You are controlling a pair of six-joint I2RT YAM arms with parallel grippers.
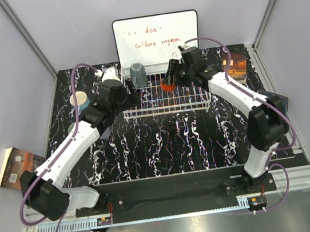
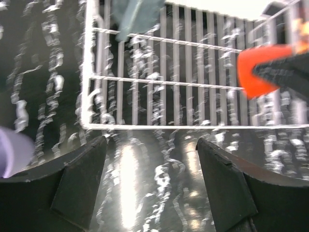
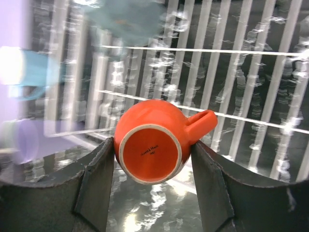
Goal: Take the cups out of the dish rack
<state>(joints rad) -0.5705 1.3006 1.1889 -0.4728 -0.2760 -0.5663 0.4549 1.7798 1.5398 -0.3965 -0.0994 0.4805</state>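
Black, white-veined tabletop (image 1: 164, 143) carries the whole scene, and at its far left a light blue cup (image 1: 79, 100) stands upright, well clear of the wire. Next comes your left gripper (image 2: 152, 142): its jaws are spread wide with nothing between them, and it hangs over the left end of the dish rack (image 1: 167, 100). In the left wrist view a blurred lilac shape (image 2: 13, 151) shows at the left edge, too soft for you to tell more. A dark grey cup (image 1: 138, 75) stands mouth down in the rack's far-left corner. Further right, your right gripper (image 3: 153, 145) has its jaws closed against both sides of the orange cup (image 3: 145, 125), which hangs over the far part of the rack with its base turned to the wrist camera and its handle pointing right in that view. You cannot tell whether the cup touches the wires. Behind the rack stands a whiteboard (image 1: 156, 35).
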